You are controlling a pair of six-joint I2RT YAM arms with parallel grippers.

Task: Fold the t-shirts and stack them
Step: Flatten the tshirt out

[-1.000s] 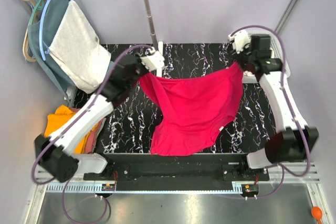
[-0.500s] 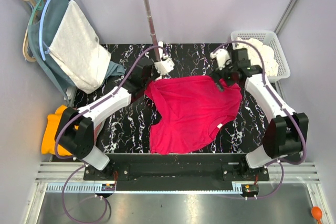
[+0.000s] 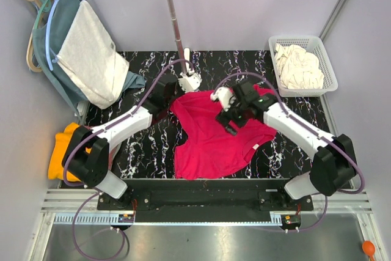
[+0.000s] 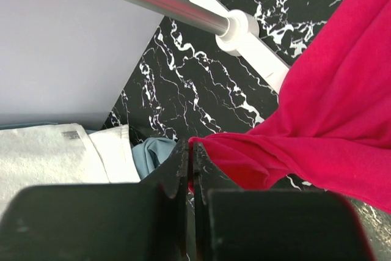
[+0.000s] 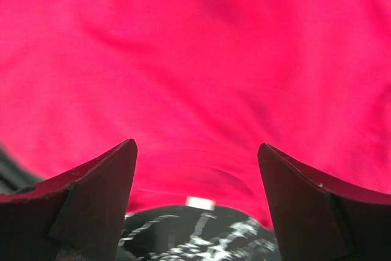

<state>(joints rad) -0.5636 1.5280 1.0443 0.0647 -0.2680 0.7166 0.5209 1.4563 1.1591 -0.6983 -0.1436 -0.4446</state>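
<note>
crimson-pink t-shirt [image 3: 214, 139]: lies spread and mostly flat, with some wrinkles, in the middle of the black marble surface [image 3: 153, 145], between the two arms. Its near hem lies close to the near edge, and a small white label [image 3: 255, 146] shows on its right side.
left jaws: closed tight on a bunched corner at the far-left of the crimson-pink t-shirt. In the wrist view the fabric [image 4: 330, 102] runs from the pinch out to the right.
right jaws: wide apart and holding nothing, over the middle of the crimson-pink t-shirt. The wrist view shows red cloth [image 5: 195, 59] filling the gap between them. I cannot tell whether the tips touch it.
cream-white t-shirt [image 3: 297, 68]: crumpled inside the white basket [image 3: 293, 38], which sits at the far right corner.
orange-yellow t-shirt [image 3: 61, 154]: heaped off the left side of the surface, partly hidden by the left arm.
hanging garments: a pale grey-white one [image 3: 91, 53] and a teal-blue one [image 3: 61, 22] hang on hangers at the far left.
rack pole [image 3: 174, 16]: rises from a white foot [image 4: 244, 35] at the far edge, just beyond the left jaws.
</note>
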